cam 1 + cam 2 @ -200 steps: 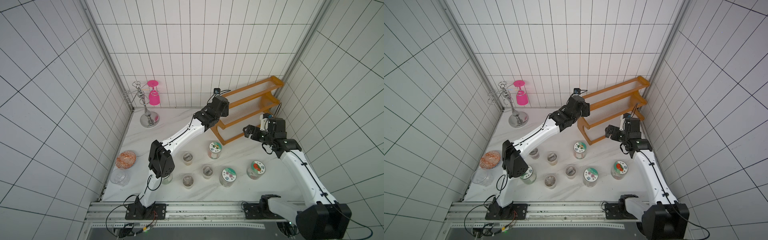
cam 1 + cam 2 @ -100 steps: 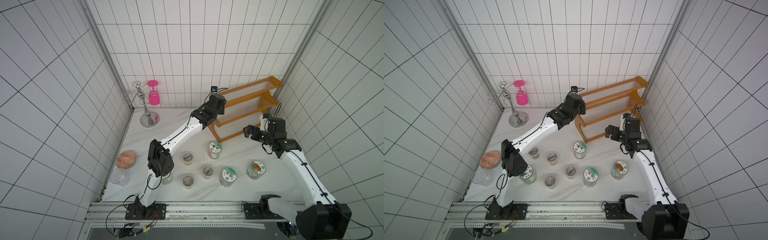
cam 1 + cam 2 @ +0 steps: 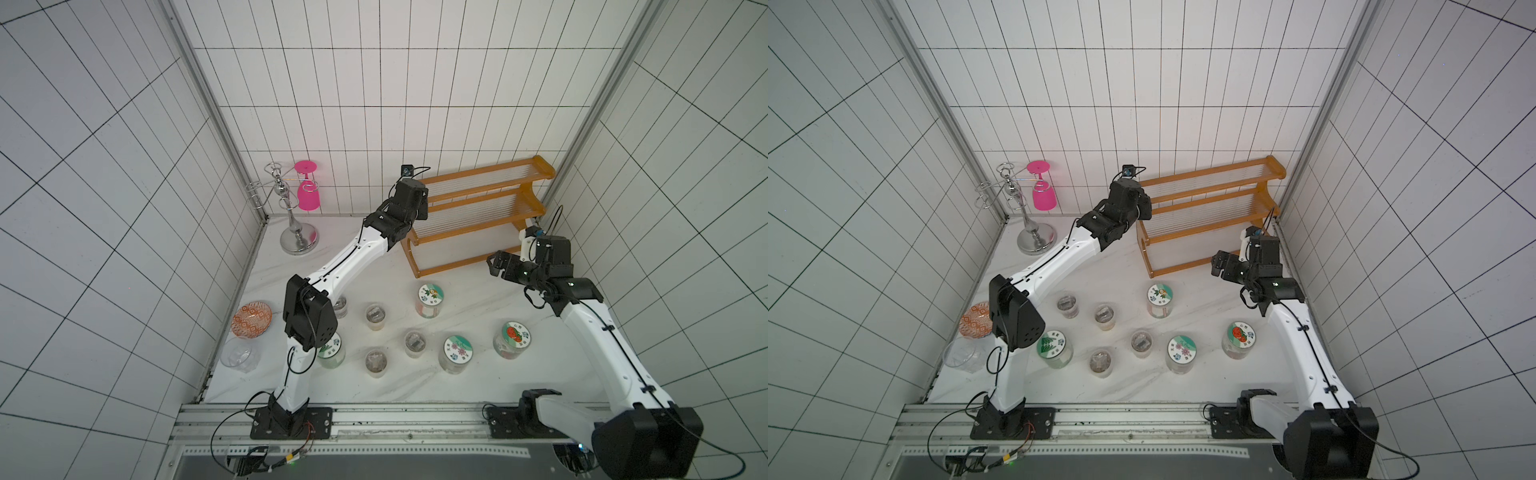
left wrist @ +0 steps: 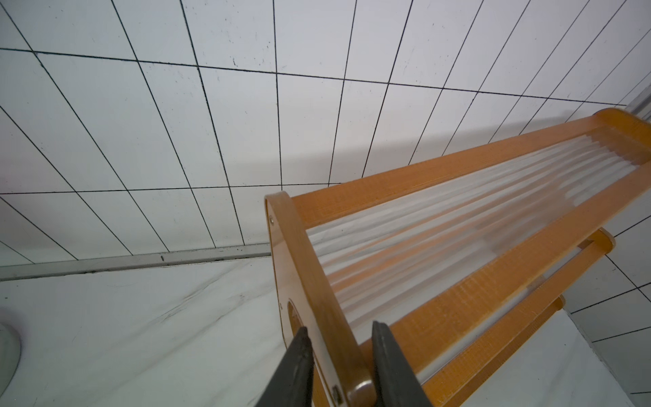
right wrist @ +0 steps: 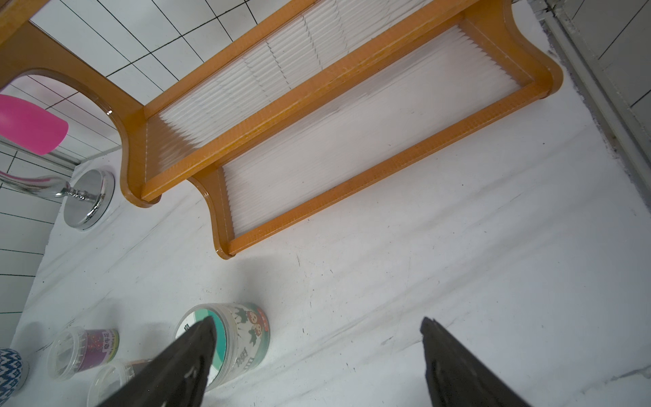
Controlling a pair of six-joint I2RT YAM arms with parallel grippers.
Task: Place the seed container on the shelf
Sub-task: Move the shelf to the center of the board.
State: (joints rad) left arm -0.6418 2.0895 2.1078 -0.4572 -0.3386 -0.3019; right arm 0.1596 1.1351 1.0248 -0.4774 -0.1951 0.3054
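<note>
Two bowls sit at the far left of the white worktop [image 3: 478, 388]: an orange patterned bowl [image 3: 252, 325] and, closer to the robot's base, a clear glass bowl [image 3: 241, 356]. Behind them, in the back left corner, a chrome stand [image 3: 297, 239] carries an upside-down pink glass [image 3: 308, 197].

The left arm stretches toward the back wall. The left claw [image 4: 340, 327] is clamped tight on the upright end panel of the shelf [image 4: 454, 303], with one finger on each face of the board. The shelf stands against the back wall, running toward the right corner.

In front of it eight containers stand upright on the worktop, apart from one another. Four are small clear tubs [image 3: 375, 316] and four are wider jars with printed lids [image 3: 457, 354]. One of the jars is partly hidden behind the left arm's elbow. I cannot tell which of these is the seed container; all eight stand on the worktop in front of the shelf.

The right claw [image 5: 318, 319] hovers over the worktop near the shelf's right end. Its fingers are spread wide with nothing between them. In the right wrist view the green-lidded jar [image 5: 246, 334] shows just past one finger.
</note>
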